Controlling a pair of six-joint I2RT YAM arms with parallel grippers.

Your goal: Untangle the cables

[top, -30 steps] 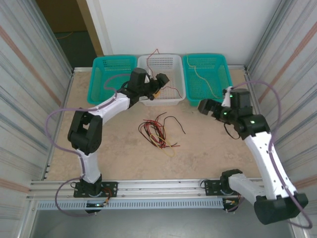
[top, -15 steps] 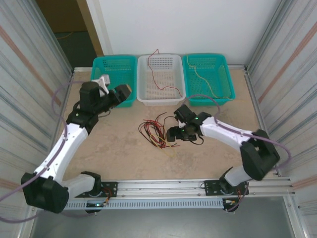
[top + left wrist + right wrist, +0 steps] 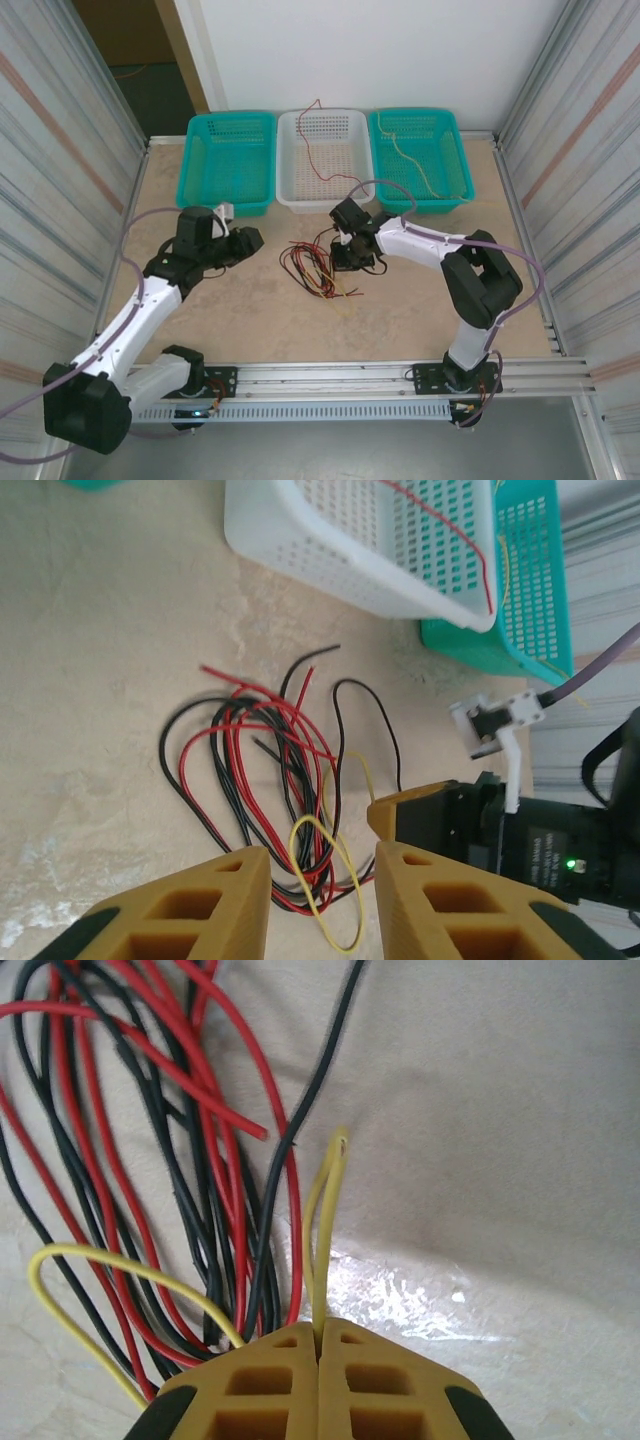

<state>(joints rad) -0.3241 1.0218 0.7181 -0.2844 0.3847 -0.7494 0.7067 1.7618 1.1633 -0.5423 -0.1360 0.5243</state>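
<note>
Now, right claw [image 3: 318,1345] tight on a yellow cable [image 3: 340,1144] of the tangle [image 3: 312,268], left claw [image 3: 322,868] ajar, empty.

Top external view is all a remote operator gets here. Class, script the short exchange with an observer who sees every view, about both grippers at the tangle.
Operator: Right side: anything caught?
Observer: Yes. The right gripper is shut on a thin pale yellow wire, doubled over in the grip.
Operator: And the left?
Observer: The left gripper is open, holding nothing, pointed at the tangle of thin red and black wires.
</note>
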